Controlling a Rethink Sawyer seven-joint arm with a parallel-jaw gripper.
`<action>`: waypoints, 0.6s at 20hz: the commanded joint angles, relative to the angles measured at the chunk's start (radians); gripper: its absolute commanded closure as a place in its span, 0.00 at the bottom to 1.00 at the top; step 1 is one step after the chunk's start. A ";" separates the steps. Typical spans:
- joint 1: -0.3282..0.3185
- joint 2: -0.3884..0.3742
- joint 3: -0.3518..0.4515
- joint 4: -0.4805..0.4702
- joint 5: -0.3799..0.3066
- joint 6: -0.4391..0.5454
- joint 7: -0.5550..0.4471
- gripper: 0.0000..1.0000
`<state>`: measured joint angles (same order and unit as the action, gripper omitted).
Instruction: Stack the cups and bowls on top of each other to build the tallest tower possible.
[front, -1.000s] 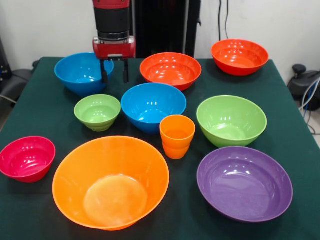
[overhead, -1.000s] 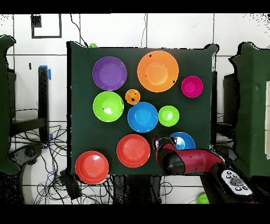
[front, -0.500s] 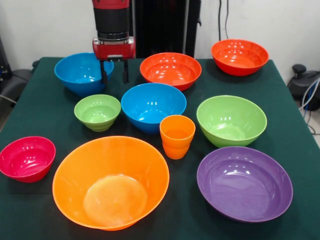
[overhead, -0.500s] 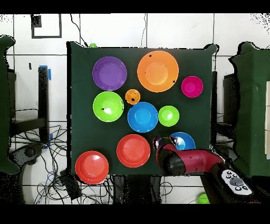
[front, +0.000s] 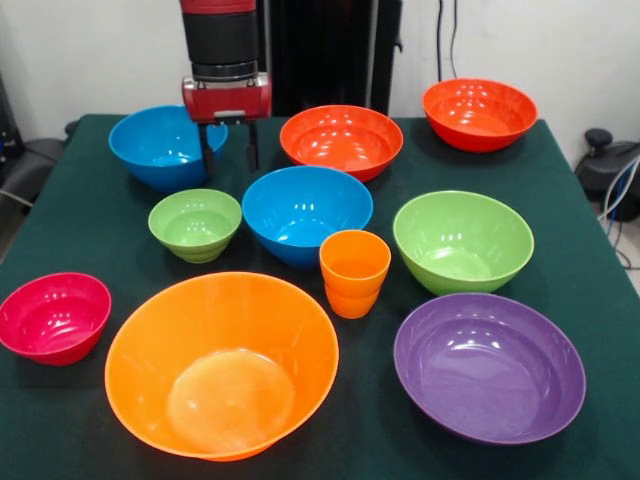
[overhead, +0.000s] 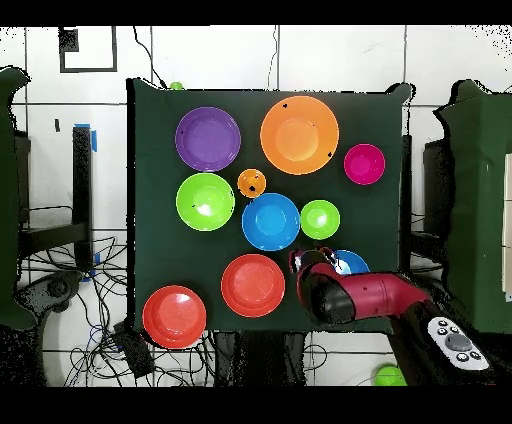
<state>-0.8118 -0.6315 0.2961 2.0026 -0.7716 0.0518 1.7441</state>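
Jaws apart, empty: gripper (front: 228, 146) above table (front: 90, 220), far blue bowl (front: 160, 145) just beside one finger, red-orange bowl (front: 341, 140) off other side, orange cup (front: 354, 272) well forward.

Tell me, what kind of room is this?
Probably a robot lab or test room. A red and black robot arm hangs over a table with a green cloth, plastic bowls like the large orange bowl are laid out, and loose cables cover the tiled floor.
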 joint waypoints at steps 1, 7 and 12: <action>-0.003 -0.012 0.156 -0.081 -0.040 0.171 -0.134 0.00; -0.069 -0.021 0.228 -0.047 -0.032 0.220 -0.162 0.00; -0.092 -0.045 0.269 -0.048 0.001 0.290 -0.164 0.00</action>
<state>-0.9019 -0.6737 0.4443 2.0010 -0.7718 0.1847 1.7441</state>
